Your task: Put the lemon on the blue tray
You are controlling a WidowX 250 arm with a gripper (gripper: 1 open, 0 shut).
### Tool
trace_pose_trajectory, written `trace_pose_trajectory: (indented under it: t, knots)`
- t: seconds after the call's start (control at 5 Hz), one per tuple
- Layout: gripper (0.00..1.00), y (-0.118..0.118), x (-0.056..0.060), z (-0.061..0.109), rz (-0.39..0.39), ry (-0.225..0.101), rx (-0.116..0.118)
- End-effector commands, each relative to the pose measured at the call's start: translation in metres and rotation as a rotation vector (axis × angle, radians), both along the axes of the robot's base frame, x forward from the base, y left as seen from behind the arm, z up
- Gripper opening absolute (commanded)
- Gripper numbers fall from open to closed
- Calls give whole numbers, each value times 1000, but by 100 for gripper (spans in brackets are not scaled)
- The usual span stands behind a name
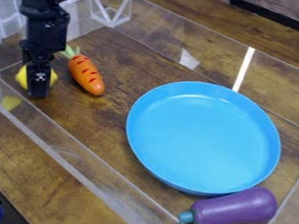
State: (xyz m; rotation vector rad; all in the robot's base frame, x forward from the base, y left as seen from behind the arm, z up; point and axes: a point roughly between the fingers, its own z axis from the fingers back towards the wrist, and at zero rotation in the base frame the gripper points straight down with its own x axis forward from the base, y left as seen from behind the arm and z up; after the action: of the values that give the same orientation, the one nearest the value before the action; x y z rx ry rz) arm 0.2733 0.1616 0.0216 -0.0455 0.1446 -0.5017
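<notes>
The lemon (pixel 23 77) is a small yellow fruit at the far left of the wooden table, and the arm hides most of it. My black gripper (pixel 37 85) points straight down over it, its fingers shut on the lemon low against the table. Only a yellow sliver shows on each side of the fingers. The blue tray (pixel 201 136), a large round plate with a shallow rim, lies to the right with nothing on it, well apart from the gripper.
An orange carrot (pixel 87 74) with a green top lies just right of the gripper, tip pointing toward the front right. A purple eggplant (pixel 231 210) rests at the tray's front edge. Clear acrylic walls (pixel 61 142) ring the table.
</notes>
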Motion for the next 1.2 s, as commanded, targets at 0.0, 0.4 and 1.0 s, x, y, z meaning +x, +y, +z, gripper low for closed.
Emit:
trace_pose_trajectory:
  t: [0.0, 0.4, 1.0]
  knots:
    - [0, 12, 3, 17, -43, -35, -7]
    - [0, 1, 0, 34, -112, -55, -44]
    - [0, -22, -3, 54, -277, -35, -69]
